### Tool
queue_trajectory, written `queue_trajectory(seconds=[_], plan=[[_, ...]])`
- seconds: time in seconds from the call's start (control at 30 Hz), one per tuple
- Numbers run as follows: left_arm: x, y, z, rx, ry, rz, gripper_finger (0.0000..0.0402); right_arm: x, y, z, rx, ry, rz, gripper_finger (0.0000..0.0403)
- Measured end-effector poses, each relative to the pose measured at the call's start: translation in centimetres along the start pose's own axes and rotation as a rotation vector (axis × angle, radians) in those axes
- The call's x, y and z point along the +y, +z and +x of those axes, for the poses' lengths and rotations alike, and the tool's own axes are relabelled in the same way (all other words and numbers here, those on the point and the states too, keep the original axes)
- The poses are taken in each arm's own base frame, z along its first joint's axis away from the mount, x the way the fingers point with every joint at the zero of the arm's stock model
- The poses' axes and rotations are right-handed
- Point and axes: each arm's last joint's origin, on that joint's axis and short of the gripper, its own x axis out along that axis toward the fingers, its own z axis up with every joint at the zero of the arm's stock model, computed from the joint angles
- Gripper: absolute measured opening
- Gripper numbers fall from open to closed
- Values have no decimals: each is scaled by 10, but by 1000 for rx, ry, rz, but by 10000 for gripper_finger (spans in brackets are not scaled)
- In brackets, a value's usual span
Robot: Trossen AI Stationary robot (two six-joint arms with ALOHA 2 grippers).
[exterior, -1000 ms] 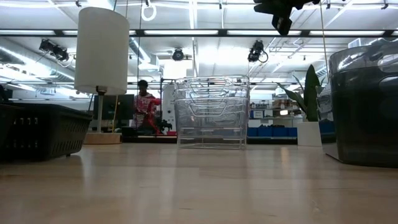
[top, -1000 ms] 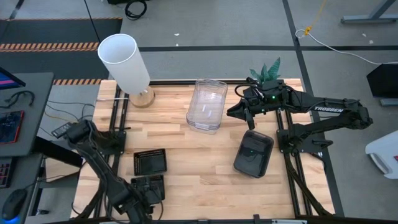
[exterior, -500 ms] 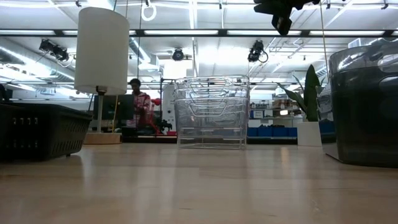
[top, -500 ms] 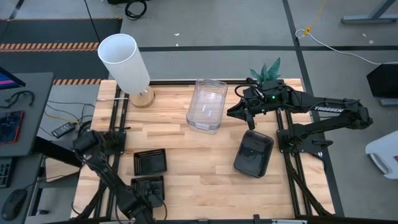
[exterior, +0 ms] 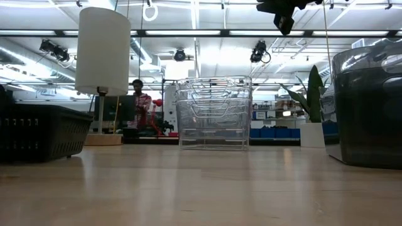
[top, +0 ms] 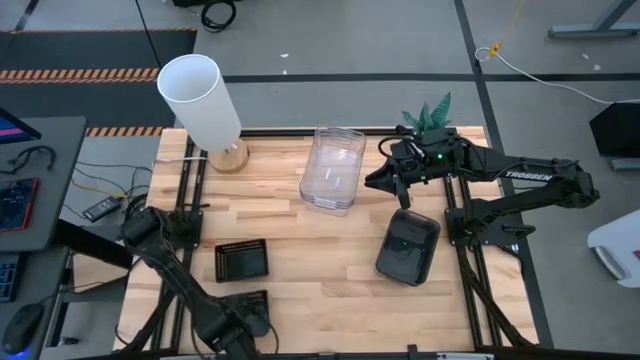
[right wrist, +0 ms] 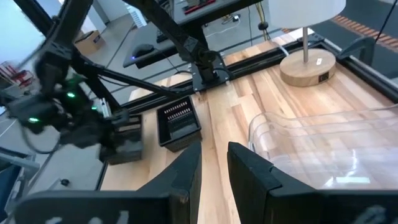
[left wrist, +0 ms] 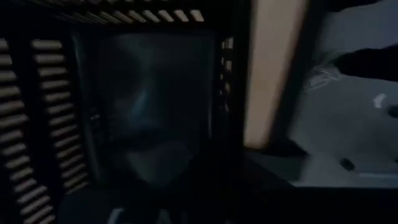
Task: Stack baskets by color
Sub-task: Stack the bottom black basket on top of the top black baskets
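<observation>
Black grid basket (top: 243, 303) lies at the table's near left edge under the left gripper (top: 240, 322), whose fingers are closed on it. Right gripper (top: 397, 178), slightly parted and empty, hovers between the clear baskets (top: 333, 168) and the dark grey baskets (top: 408, 247).

A robotics lab or workshop: the low view shows an open hall with ceiling light strips (exterior: 188, 32), cameras on mounts (exterior: 53, 50) and shelving at centre. In the high view, grey floor, hazard tape (top: 60, 75) upper left, loose cables (top: 530, 70).
</observation>
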Motion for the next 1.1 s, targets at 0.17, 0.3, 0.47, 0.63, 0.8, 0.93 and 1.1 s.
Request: queue_trajectory(seconds=[0.17, 0.3, 0.47, 0.63, 0.8, 0.93, 1.1], plan=[[-21, 15, -44, -48, -74, 128, 3, -4, 2, -1, -20, -22, -12, 83], [-24, 19, -75, -50, -59, 146, 3, -8, 4, -2, -28, -38, -20, 83], [-17, 23, -99, -18, -2, 131, 2, -12, 5, -4, -34, -48, -35, 83], [-10, 25, -99, -10, 24, 140, 1, -15, 6, -4, -40, -59, -55, 83], [16, 29, -114, 10, 159, 136, 1, -16, 7, -5, -40, -60, -71, 83], [42, 31, -138, -115, 207, 87, 1, -19, 8, -6, -41, -59, -85, 83], [87, 20, -138, -158, 172, -12, 1, -24, 9, -8, -48, -68, -84, 83]])
